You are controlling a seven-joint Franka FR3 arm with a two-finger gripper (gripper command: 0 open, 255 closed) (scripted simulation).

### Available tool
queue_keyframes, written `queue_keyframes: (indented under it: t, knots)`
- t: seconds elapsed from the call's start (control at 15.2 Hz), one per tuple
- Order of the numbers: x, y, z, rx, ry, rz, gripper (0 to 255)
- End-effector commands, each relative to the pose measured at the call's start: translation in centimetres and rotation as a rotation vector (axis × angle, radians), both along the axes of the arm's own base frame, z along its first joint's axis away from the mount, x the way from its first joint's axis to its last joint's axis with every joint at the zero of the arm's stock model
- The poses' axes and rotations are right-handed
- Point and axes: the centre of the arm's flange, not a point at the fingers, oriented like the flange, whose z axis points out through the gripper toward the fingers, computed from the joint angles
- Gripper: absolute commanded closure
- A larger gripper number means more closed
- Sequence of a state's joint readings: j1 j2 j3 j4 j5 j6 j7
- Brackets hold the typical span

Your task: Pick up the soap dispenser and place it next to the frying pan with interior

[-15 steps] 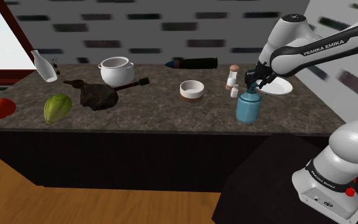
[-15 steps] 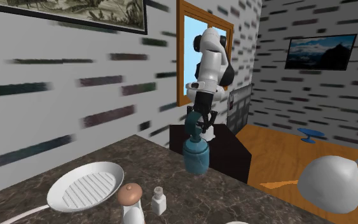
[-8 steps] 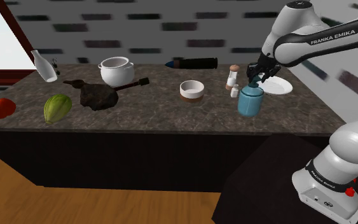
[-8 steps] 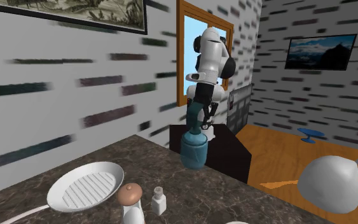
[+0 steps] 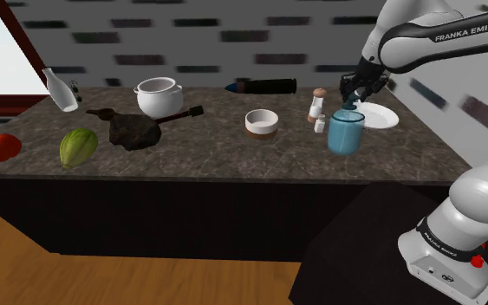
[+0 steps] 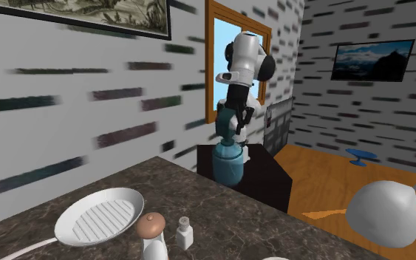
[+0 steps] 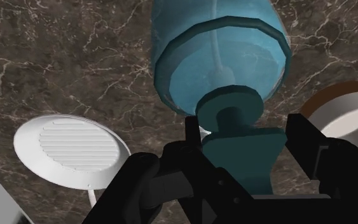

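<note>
One blue soap dispenser is seen in the shoulder view, clasped at its dark pump head by the black gripper and tilted a little. It appears to be lifted just clear of the dark marbled bench, though the gap beneath it cannot be made out with certainty. The white frying pan is found just beside the dispenser, at about two o'clock from it. Two small shakers are found near it at about ten o'clock, and a white bowl is set farther off at nine o'clock.

In the second exterior view, the soap dispenser is shown hanging under the gripper, over the far part of the bench. The frying pan, its interior ribbed, is seen at about eight o'clock from it, with the shakers nearer the camera.

In the wrist view, the fingers are shown pinching the pump head between them, the gripper being closed on it. The dispenser's body is pointed away toward the bench. The frying pan is seen to one side of the dispenser and the bowl to the other.
</note>
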State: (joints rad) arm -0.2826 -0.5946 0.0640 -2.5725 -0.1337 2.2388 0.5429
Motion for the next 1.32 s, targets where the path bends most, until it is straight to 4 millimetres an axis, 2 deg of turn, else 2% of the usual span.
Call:
queue_keyframes:
  t: [0.0,1.25]
  knots:
    - [0.0,0.1,1.2,0.0,-0.001,0.0,255]
    - [0.0,0.1,11.2,0.0,-0.001,0.0,255]
